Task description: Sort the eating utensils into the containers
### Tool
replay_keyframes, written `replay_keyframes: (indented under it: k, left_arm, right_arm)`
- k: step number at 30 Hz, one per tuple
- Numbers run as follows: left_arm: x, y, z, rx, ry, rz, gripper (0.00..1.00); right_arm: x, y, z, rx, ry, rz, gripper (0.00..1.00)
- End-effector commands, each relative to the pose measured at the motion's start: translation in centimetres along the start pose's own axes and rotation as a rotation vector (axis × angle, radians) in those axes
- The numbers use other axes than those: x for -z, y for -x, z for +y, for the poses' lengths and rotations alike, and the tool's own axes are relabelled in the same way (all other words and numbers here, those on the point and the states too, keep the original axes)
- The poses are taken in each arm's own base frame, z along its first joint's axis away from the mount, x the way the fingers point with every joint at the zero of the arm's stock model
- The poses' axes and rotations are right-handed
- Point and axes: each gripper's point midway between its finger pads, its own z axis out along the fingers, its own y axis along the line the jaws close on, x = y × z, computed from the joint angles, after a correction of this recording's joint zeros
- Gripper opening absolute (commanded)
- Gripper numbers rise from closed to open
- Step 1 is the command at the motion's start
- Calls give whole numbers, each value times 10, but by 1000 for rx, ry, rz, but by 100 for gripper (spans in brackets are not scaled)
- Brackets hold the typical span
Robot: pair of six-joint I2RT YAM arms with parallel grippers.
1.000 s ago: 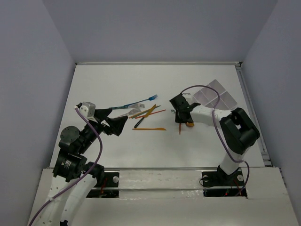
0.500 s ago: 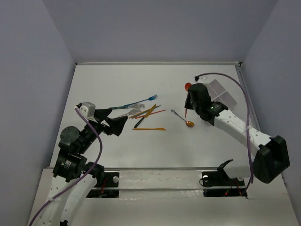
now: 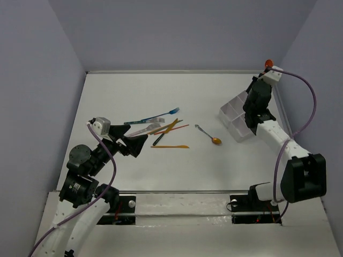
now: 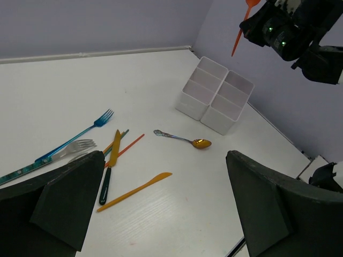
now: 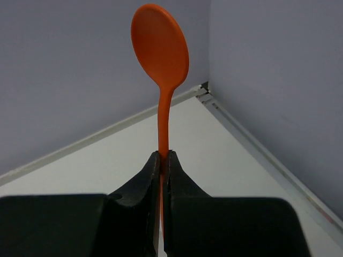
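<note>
Since my right gripper (image 5: 161, 160) pinches tight on only the thin stem of the orange spoon (image 5: 160, 51), well above the box (image 3: 231, 110), I fear it swivels and drops outside; left gripper (image 4: 166, 203) wide open, empty.

Robotics laboratory test cell. A white table (image 3: 161, 96) stands enclosed by plain lilac-grey walls (image 3: 177, 32). Two cabled robot arms (image 3: 80, 179) are bolted along its near edge.

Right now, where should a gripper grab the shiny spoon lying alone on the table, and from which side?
Probably the middle of its thin handle, coming straight down and pinching across it. The spoon lies flat on the table, clear of the other utensils, and its golden bowl is rounder, harder to pinch.
</note>
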Motion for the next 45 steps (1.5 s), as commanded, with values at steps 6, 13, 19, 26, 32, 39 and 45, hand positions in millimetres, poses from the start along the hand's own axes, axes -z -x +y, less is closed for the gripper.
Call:
replay_keyframes:
  k: [6,13,19,26,32,39,45]
  left_arm:
    - [0,3,-7,-12,-24,-18,99]
    - [-1,3,-7,-12,-22,-14,99]
    - [-1,2,-6,-11,-22,-13,99]
    - [-1,1,-7,-12,-25,-8,99]
    - [-1,2,-7,-11,-26,-11,99]
    - [-1,2,-7,-11,-28,-11,99]
    - [-1,2,-8,-11,-29,-13,99]
  right_arm:
    - [-45,21,6,118,-36,-196,0]
    - [-54,-23,9,186,-23,-137,0]
    - [-59,-57,10,235,-8,-76,0]
    - [-64,-71,10,279,-12,-60,0]
    - [-59,-91,6,286,-1,-8,6]
    - [-54,-94,7,252,13,30,49]
    - [-45,-72,11,207,44,39,68]
